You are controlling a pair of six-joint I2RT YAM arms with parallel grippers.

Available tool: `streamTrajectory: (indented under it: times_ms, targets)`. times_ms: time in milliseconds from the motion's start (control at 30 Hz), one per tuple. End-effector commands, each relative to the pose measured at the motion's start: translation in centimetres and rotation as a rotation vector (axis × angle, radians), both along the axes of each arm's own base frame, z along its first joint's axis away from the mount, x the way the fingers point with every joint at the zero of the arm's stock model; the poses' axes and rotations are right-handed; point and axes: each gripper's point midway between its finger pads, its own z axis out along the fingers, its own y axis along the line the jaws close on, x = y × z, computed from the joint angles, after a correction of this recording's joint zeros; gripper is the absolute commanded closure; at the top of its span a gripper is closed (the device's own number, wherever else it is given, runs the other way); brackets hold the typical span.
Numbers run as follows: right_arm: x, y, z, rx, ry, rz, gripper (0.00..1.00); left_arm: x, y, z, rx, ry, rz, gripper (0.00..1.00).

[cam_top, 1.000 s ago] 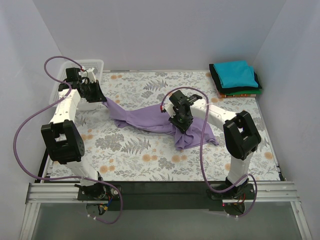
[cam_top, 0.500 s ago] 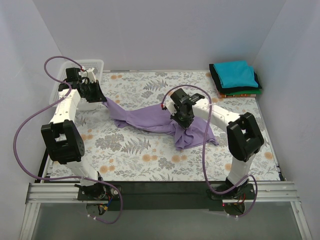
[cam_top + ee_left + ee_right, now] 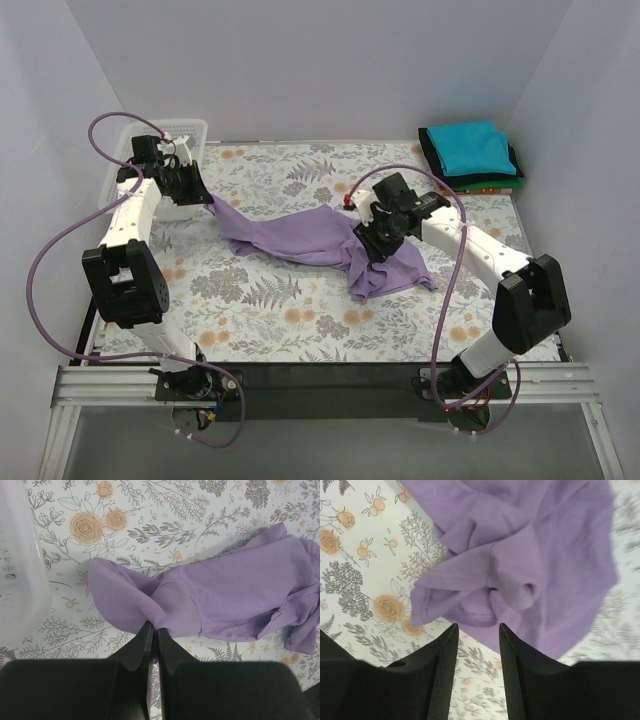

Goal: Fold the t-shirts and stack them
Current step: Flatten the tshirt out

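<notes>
Spreading the lavender t-shirt (image 3: 300, 238) flat looks to be the step in hand, ahead of any fold. The shirt lies rumpled across the middle of the counter (image 3: 290, 305), running as a long band from the left pincer (image 3: 154, 630) to a bunched heap under the right pincer (image 3: 476, 627).

The left pincer is clamped tight on a gathered edge of the cloth, just beside the white mesh basket (image 3: 185, 130). The right pincer hangs over the bunched end with its fingers part-way apart and nothing between them; a hem and a doubled fold show just past its tips.

To do this well, the right pincer should probably take one outer edge at the hem, not the knot of layers. It should close on shirt cloth alone, clear of the floral cover beneath, then draw away from the left pincer so the band pulls taut and flattens.

The folded stack (image 3: 472, 150), teal on top, waits at the far right corner, well apart.
</notes>
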Motion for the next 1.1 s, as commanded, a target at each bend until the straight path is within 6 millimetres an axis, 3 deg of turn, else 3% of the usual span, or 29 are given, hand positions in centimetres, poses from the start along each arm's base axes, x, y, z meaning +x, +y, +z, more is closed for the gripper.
streamTrajectory:
  times_ms: [0, 33, 167, 400, 800, 1067]
  targets:
    - [-2.3, 0.2, -1.4, 0.164, 0.120, -0.065, 0.54, 0.1, -0.4, 2.5, -0.012, -0.057, -0.013, 1.00]
    - [-2.1, 0.0, -0.5, 0.201, 0.083, -0.084, 0.52, 0.1, -0.5, 2.4, -0.014, -0.054, -0.013, 1.00]
    - [-1.8, -0.3, -0.2, 0.366, 0.085, -0.189, 0.44, -0.3, -0.6, 1.9, -0.021, -0.040, -0.010, 1.00]
    - [-2.8, 1.6, -1.6, 0.576, 0.211, -0.236, 0.43, -0.4, -0.6, 1.6, -0.032, -0.025, 0.000, 1.00]
    - [-1.2, 2.3, -4.6, 0.563, 0.281, -0.309, 0.38, 0.0, -0.5, 1.4, -0.029, -0.024, 0.000, 1.00]
    - [-1.5, 1.9, -6.6, 0.540, 0.337, -0.364, 0.36, 0.3, -0.4, 1.3, -0.026, -0.023, 0.000, 1.00]
